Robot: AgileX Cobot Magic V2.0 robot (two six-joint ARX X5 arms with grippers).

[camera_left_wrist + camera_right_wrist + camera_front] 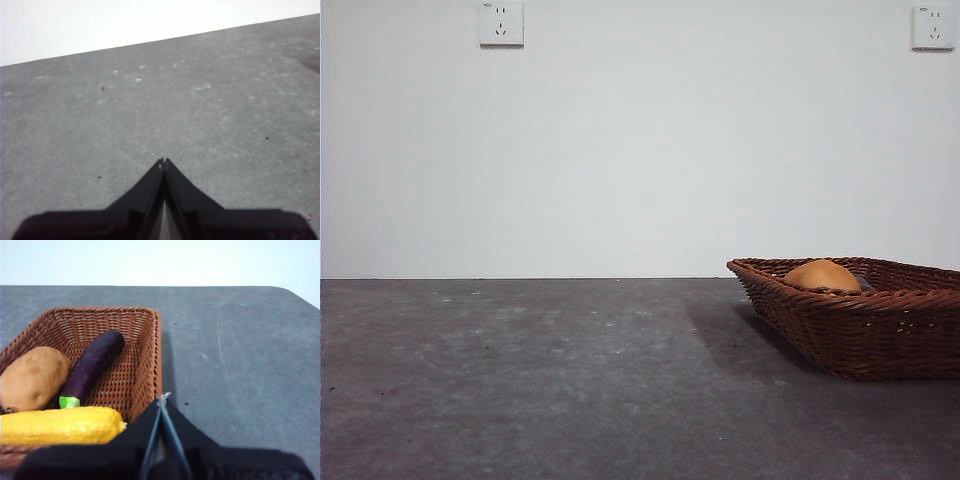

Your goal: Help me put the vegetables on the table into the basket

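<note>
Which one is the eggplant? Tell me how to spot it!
Look inside the brown woven basket on the grey table. The eggplant lies in the middle, between the round tan potato and the basket's side wall. It is the only long, dark purple one, with a bright green cap.

Dark grey table, wicker basket resting on it

One shallow reddish-brown woven wicker basket is in view. It holds three toy vegetables: one round tan-brown potato, one dark purple eggplant with a bright green cap and one long yellow corn piece. Two white wall sockets show above one dark grey matte table.
</note>
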